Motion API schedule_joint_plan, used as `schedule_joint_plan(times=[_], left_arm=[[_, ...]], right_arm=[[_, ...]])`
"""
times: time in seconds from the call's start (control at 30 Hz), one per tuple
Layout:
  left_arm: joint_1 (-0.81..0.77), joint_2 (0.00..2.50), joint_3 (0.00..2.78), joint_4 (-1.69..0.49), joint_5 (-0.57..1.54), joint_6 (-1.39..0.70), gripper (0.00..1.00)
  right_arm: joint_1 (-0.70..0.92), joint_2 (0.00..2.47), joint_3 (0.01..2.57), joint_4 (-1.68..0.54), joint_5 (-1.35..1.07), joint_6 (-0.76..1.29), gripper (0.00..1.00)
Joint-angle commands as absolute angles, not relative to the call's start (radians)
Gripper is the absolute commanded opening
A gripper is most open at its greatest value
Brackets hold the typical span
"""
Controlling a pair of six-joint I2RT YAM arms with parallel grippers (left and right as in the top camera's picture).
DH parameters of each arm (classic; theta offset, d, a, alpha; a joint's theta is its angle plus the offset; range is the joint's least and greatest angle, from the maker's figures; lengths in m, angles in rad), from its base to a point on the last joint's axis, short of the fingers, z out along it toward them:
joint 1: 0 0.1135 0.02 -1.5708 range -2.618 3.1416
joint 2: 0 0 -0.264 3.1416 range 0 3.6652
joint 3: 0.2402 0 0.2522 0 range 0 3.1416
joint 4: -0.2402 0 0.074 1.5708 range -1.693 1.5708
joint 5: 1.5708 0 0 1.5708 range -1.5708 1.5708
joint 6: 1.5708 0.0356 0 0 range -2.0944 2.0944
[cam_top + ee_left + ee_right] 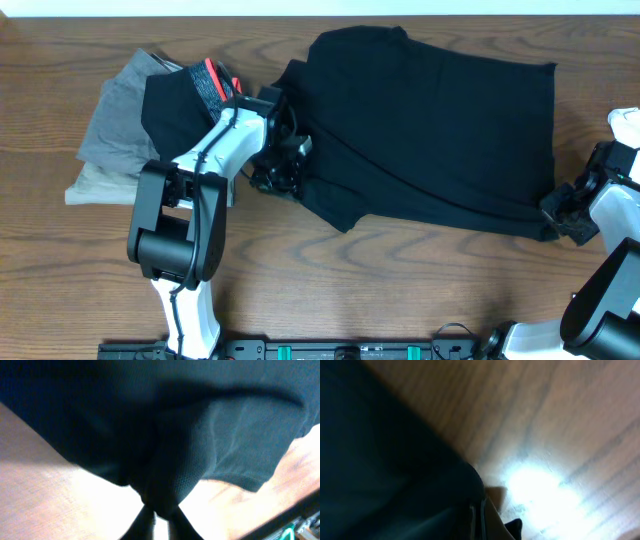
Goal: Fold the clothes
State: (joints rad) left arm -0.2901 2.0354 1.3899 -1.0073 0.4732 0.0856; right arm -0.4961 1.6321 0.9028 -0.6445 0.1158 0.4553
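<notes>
Wood-grain table (420, 280) w/ a big black T-shirt (430, 130) lying mostly flat, stretching from the left gripper (283, 165) across to the right gripper (562, 215). The left gripper sits at the shirt's left edge, by the sleeve. Its wrist cam shows cloth drawn into a bunch that runs down between the fingers (145, 522), so it looks clamped on a pinch of the shirt w/ the jaws nearly together. The right gripper is at the shirt's near right corner. Its wrist cam is blurred and shows only a hem edge and bare wood beside it, but it is closed on the cloth.

Progress, judged from the layout: early. The shirt is roughly spread, but no clean fold shows. There's a diagonal crease or overlap running from just past the left gripper toward the right gripper, and the near left edge comes to a ragged point, so it's not squared up. Sleeves aren't tucked in as far as can be seen, and the body isn't halved. Prob. the arms are set at opposite ends to lift or pull the shirt for a first fold. Left to do: most of it, i.e. fold sides in, fold lengthwise, tidy.

Behind and to the outer side of the left gripper, apart from the shirt's body, lie grey clothes (115, 135) w/ a small black garment (180, 105) on top
</notes>
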Motion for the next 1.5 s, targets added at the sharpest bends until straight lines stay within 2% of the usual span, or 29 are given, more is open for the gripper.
schedule_joint_plan(times=[0.0,0.3,0.63,0.87,1.1,1.3,1.47], left_arm=[[-0.292,2.033,1.381,-1.076,0.493,0.088,0.06],[-0.31,2.032,1.38,-1.365,0.521,0.083,0.06],[-0.469,2.029,1.377,-1.334,0.519,0.023,0.06],[-0.541,2.02,1.377,-1.296,0.394,-0.087,0.06],[-0.469,1.864,1.381,-1.216,0.211,-0.136,0.06],[-0.363,1.718,1.381,-1.159,0.193,-0.131,0.06],[-0.347,1.693,1.381,-1.134,0.193,-0.098,0.06]], right_arm=[[-0.516,1.618,0.917,-0.616,0.116,0.44,0.01],[-0.586,1.618,0.935,-0.623,0.096,0.441,0.01],[-0.622,1.618,0.935,-0.693,0.097,0.427,0.01],[-0.622,1.617,0.935,-0.696,0.082,0.423,0.01],[-0.623,1.566,0.944,-0.697,-0.094,0.362,0.01],[-0.624,1.455,0.997,-0.756,-0.147,0.354,0.01],[-0.624,1.411,1.031,-0.786,-0.147,0.355,0.01]])
